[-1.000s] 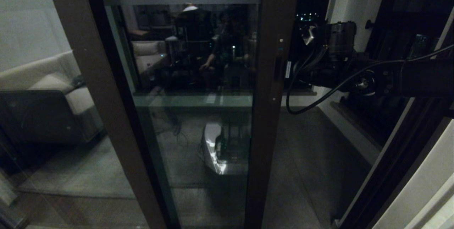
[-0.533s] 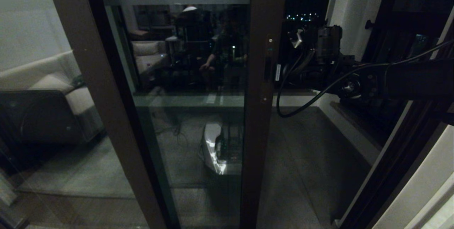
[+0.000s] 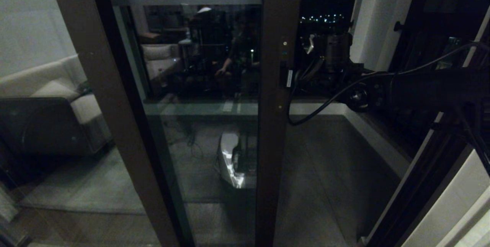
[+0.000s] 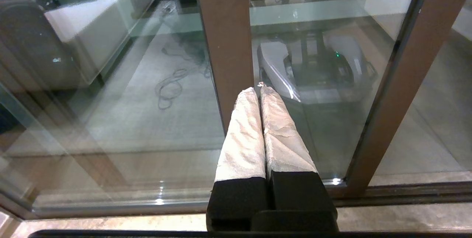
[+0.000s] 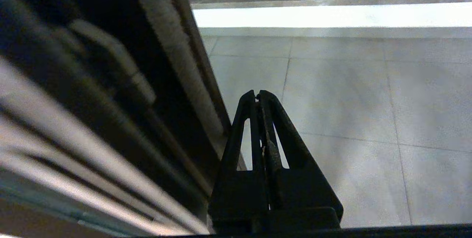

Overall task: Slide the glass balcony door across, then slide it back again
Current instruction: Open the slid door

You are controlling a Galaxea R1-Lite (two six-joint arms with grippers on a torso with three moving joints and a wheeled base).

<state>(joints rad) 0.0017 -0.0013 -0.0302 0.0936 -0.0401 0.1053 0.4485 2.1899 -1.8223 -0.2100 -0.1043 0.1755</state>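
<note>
Both claws clenched. Right gripper [image 5: 258,96], bare black slotted fingers pressed together, grasping nothing, close beside edge of tall dark-brown-framed glass balcony door [image 3: 277,124] near slim black recessed handle [image 3: 283,76]; contact probably, view too dark. Door stile at frame centre, tiled grey balcony floor [image 3: 329,170] exposed to its right. Left gripper [image 4: 260,89], white cloth-wrapped fingers [image 4: 243,134], parked low before glass.

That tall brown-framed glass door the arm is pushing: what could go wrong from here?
The right gripper, shut, presses beside the edge of the tall brown-framed glass balcony door without clasping anything, so it could slip off past the frame. The loose black cable hangs right next to the door's edge and might snag there. The shut left gripper points at the glass close by, so a bump seems possible.
</note>
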